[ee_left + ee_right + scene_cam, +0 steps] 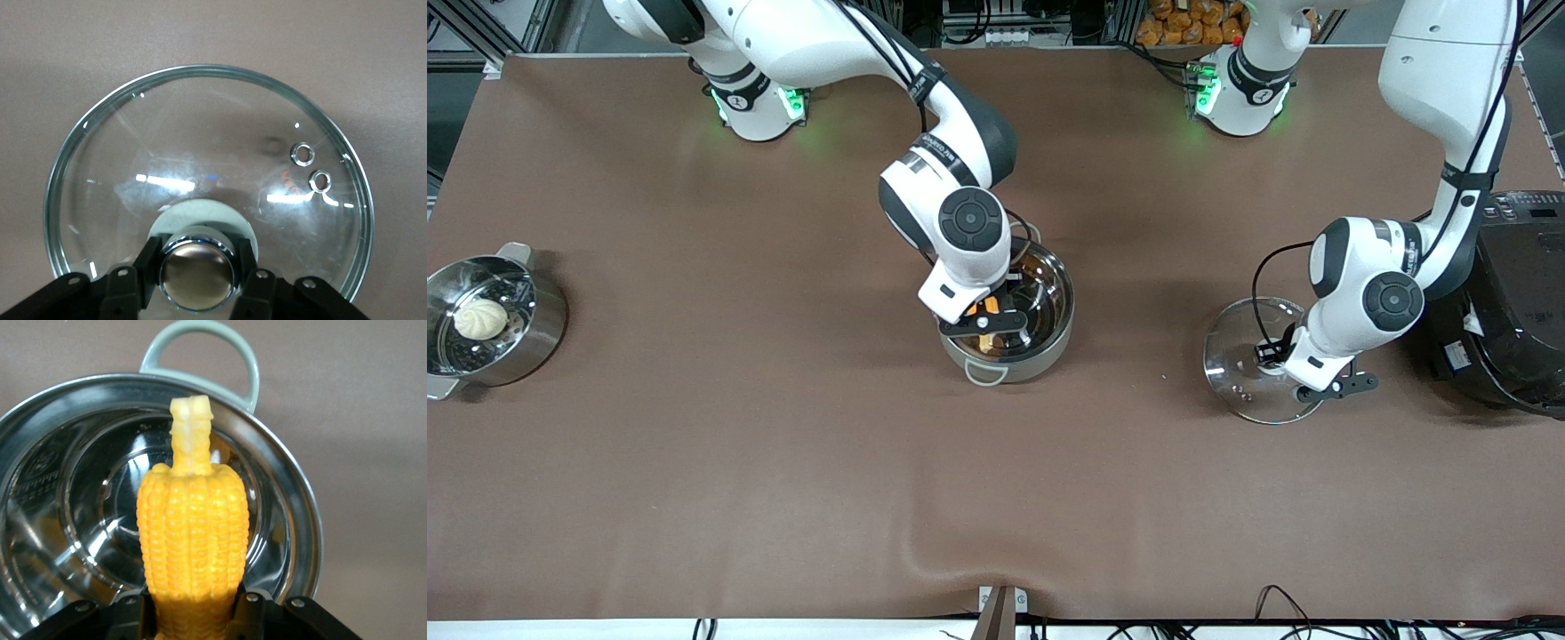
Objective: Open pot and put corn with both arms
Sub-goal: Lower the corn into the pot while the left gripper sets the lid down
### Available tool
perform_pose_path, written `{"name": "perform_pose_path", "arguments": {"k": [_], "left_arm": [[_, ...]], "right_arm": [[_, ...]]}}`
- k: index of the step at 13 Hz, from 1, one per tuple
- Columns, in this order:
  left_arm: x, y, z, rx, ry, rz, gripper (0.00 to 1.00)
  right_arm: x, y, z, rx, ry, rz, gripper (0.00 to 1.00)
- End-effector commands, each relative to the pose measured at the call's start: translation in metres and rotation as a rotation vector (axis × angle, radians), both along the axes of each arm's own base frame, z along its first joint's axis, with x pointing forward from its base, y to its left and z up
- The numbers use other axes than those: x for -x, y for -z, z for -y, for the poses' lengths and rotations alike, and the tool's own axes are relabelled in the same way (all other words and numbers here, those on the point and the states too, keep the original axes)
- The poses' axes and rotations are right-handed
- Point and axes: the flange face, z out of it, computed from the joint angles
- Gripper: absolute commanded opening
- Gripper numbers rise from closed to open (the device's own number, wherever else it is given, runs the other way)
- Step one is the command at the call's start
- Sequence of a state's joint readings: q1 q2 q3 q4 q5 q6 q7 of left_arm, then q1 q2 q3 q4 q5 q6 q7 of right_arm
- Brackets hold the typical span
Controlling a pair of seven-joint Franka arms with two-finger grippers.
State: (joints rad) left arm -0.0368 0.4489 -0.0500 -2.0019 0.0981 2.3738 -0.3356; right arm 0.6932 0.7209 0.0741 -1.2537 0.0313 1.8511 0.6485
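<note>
right gripper [987,327] pinching one corn [192,540] over one pot [1040,351] (lidless) | left gripper [197,280] clamps one lid [200,153] knob

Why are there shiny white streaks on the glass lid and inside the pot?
Left wrist view: the lid mirrors overhead lights as white streaks. Right wrist view: the pot is glary steel around the sharply lit corn. Front view: soft shadows beside pot and lid.

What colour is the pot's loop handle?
Pale grey-green, seen best in the right wrist view, where the handle arches over the pot rim.
</note>
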Motion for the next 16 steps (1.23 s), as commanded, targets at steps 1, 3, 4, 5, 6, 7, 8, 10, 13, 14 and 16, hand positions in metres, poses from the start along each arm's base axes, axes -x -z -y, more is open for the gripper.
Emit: {"name": "perform_pose_path", "arguments": {"k": [1,3,4,5,6,7,8,10,13,14,16], "left_arm": [[-0.002,-0.011,0.0,-0.004,0.024,0.025,0.32],[-0.007,-0.021,-0.005,-0.004,0.014,0.044,1.0],[-0.014,-0.031,-0.006,-0.003,0.013,0.064,1.0],[-0.022,-0.043,-0.006,-0.004,0.01,0.078,1.0],[-0.034,-0.071,-0.01,-0.006,0.0,0.11,1.0],[-0.042,-0.105,-0.024,0.0,-0.036,0.129,1.0],[-0.045,-0.151,-0.039,0.007,-0.068,0.173,1.0],[-0.052,-0.222,-0.041,0.007,-0.073,0.216,1.0],[-0.047,-0.278,-0.023,0.02,-0.053,0.125,1.0],[-0.039,-0.297,-0.024,0.015,-0.053,0.121,1.0],[-0.026,-0.322,-0.02,0.013,-0.04,0.126,1.0]], "right_arm": [[-0.002,0.007,-0.009,0.032,-0.006,0.021,0.0],[-0.002,0.009,-0.009,0.033,-0.007,0.019,0.0],[-0.001,0.01,-0.01,0.034,-0.009,0.018,0.0],[-0.002,0.01,-0.011,0.031,-0.009,0.021,0.0],[0.0,0.009,-0.014,0.024,-0.013,0.029,0.0],[-0.001,0.008,-0.015,0.016,-0.012,0.036,0.0],[-0.001,0.01,-0.016,0.016,-0.012,0.037,0.0],[0.005,0.014,-0.021,0.022,-0.017,0.033,0.0],[0.013,0.018,-0.028,0.027,-0.024,0.029,0.0],[0.013,0.019,-0.029,0.029,-0.026,0.029,0.0],[0.014,0.022,-0.028,0.032,-0.027,0.028,0.2]]}}
